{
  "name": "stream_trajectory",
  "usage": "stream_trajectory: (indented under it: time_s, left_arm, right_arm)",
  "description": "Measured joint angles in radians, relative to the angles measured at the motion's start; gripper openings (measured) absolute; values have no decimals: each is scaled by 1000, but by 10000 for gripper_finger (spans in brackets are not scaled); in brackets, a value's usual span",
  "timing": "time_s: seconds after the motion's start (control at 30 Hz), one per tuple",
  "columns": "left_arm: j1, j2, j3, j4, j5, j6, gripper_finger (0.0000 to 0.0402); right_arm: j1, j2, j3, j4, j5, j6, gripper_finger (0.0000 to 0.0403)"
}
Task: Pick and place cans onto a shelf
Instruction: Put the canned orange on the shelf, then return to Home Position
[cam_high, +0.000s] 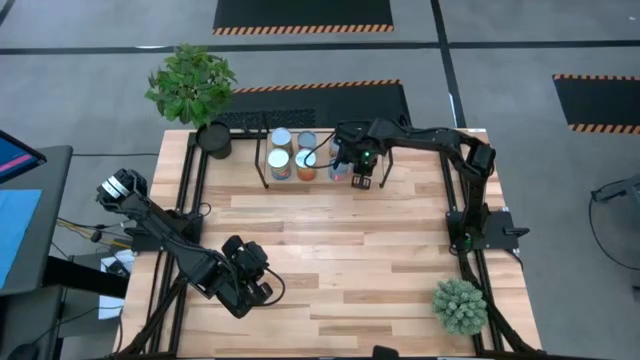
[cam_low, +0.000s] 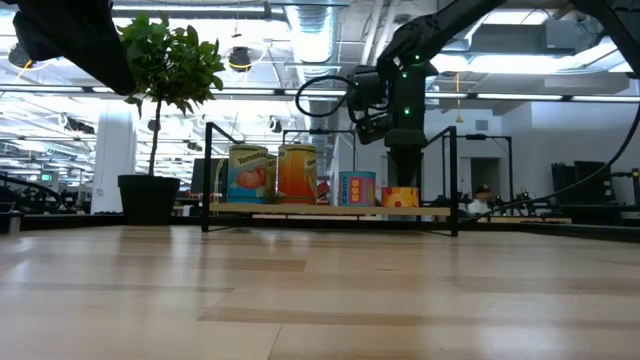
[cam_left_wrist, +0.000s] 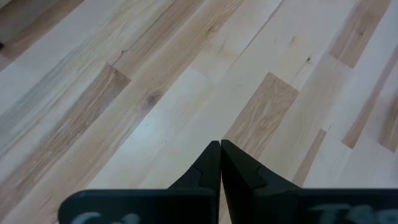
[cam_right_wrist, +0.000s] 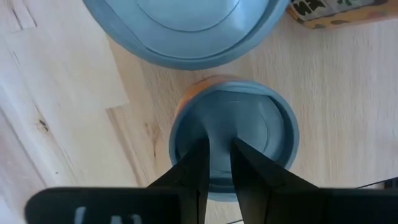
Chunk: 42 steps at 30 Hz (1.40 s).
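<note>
The shelf, a low black-framed rack with a wooden board, stands at the table's far edge and also shows in the high view. Several cans stand on it: two tall ones, a blue one and a short yellow one. My right gripper points down over the short can's pale blue top, its fingers a narrow gap apart; it shows at the shelf's right part. My left gripper is shut and empty over the table's near left. My right gripper stands from above over the middle of the short can's top. I cannot tell whether its fingertips touch it. The can stands upright on the shelf board.
A black pot with a leafy plant stands left of the shelf. A small green bush sits at the near right corner. Black arm-mount frames run along both sides. Bare wooden tabletop lies between the arms.
</note>
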<state>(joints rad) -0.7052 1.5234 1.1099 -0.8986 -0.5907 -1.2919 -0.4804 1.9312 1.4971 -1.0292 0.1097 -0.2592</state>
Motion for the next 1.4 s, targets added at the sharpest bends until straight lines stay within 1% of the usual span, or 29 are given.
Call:
stream_trajectory:
  time_s: [0.67,0.77,0.9,1.1,1.27,1.4]
  left_arm:
    - [0,0,0,0,6,-6,0]
    - [0,0,0,0,6,-6,0]
    - [0,0,0,0,6,-6,0]
    - [0,0,0,0,6,-5,0]
    - [0,0,0,0,5,5,0]
    - [0,0,0,0,5,12,0]
  right_arm:
    - [4,3,4,-38,49,58,92]
    - [9,9,35,-56,58,58,92]
    - [8,11,84,-78,99,54,92]
    - [10,9,160,-167,101,73,92]
    - [41,8,255,-280,100,132,92]
    - [93,7,354,-413,64,195,92]
